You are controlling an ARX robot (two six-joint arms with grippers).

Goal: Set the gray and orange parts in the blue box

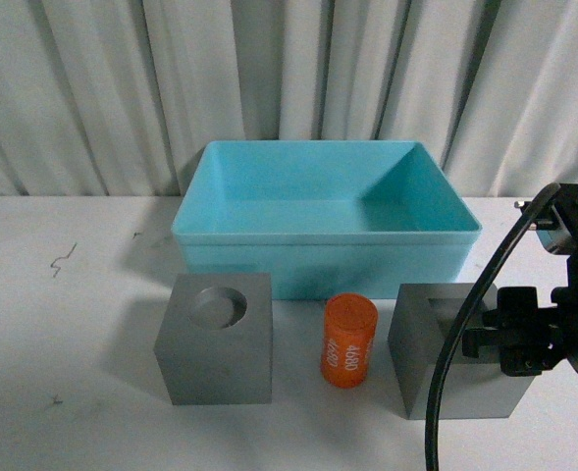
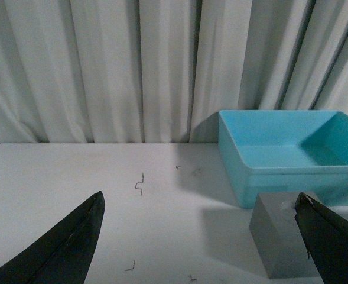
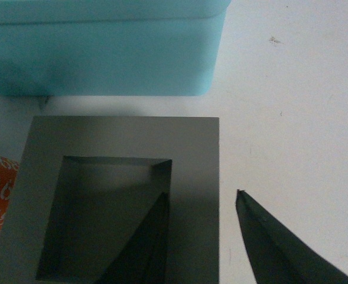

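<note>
Two right gripper point(image 3: 200, 193) jaws stand open astride one gray cube point(image 3: 120, 136) wall; close squarely, lift straight, clear the blue box point(image 3: 103, 59) rim; the left gripper point(image 2: 200, 195) gapes, empty.

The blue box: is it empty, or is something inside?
Empty. The blue box shows a bare floor; the round-recess cube, rectangular-recess cube and orange cylinder stand outside it.
</note>
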